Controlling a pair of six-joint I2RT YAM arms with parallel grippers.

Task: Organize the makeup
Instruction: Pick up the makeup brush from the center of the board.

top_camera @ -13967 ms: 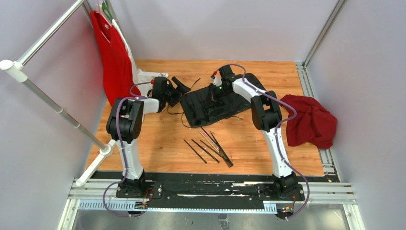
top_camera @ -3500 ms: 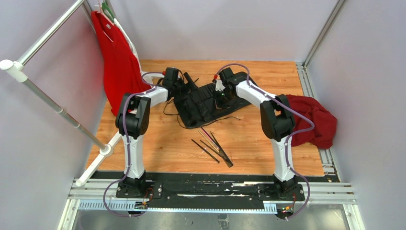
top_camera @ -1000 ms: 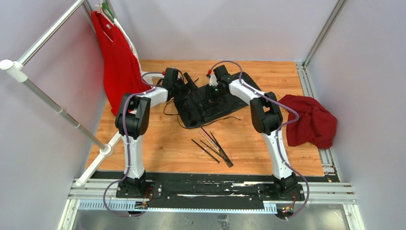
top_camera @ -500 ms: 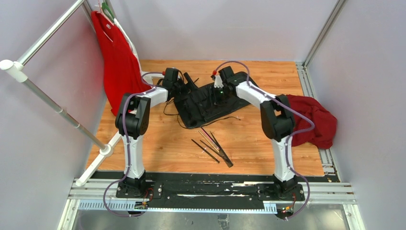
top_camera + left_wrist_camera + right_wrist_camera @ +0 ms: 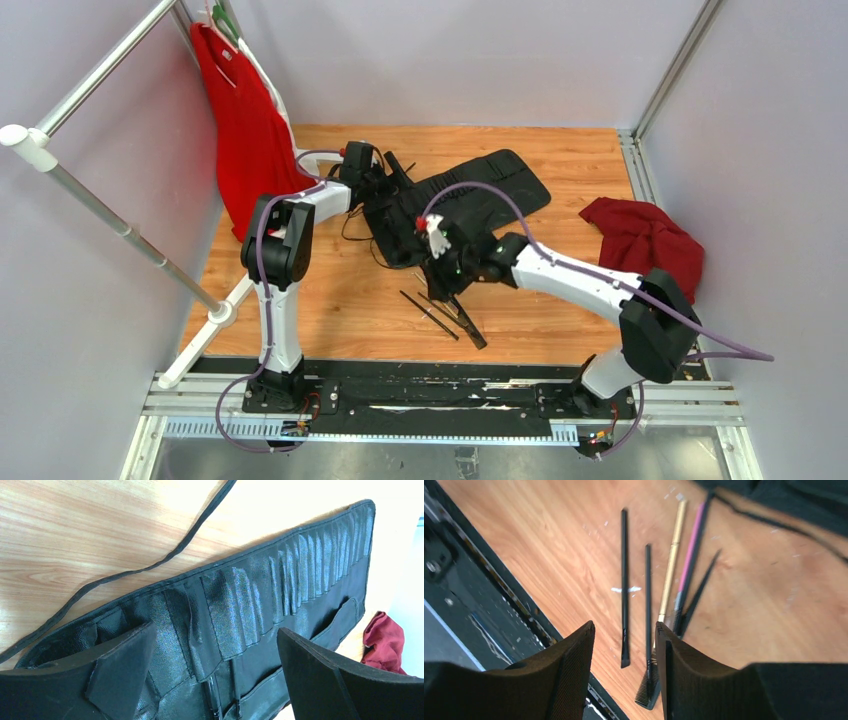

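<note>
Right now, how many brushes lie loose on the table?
5, side by side by the right gripper: black brush, comb-tipped black one, tan one, pink one, thin black one. Others may be hidden.

Wood-grain table [image 5: 560, 160], seemingly leatherette roll [image 5: 260, 595], smooth brushes [image 5: 647, 605]

The left arm [image 5: 272, 250] rises from its near-left base and reaches far, its forearm turned rightward. This puts the left gripper [image 5: 388, 190] at the far middle, with its jaws spread wide. The right arm [image 5: 580, 282] lies low, elbow at the near right and forearm stretched leftward. The right gripper [image 5: 447, 272] hangs over the centre, angled downward, jaws moderately parted.
</note>
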